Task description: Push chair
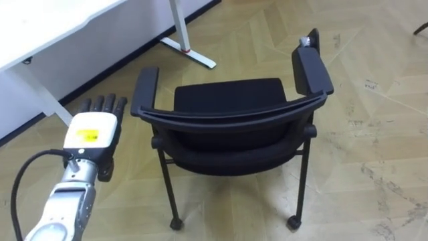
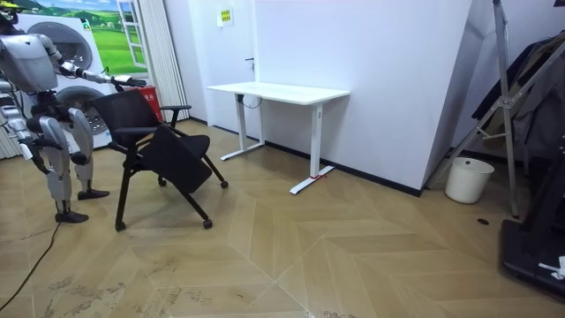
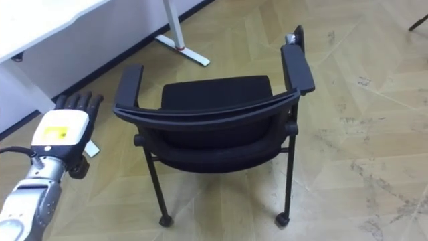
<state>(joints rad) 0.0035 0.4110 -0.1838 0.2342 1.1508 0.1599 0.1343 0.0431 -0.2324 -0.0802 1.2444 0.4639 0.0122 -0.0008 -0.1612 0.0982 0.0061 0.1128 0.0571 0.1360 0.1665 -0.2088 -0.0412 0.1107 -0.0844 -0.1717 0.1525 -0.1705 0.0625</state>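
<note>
My left hand [image 1: 93,134], fingers straight and holding nothing, hangs just left of the chair [image 1: 227,119]; its backrest runs crosswise to my right.

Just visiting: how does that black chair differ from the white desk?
The chair is black with armrests; the desk is white with a flat top. The chair's legs end in small wheels; the desk rests on flat bar feet. The chair stands in the open; the desk stands by the wall. Both stand on the wooden floor.
</note>
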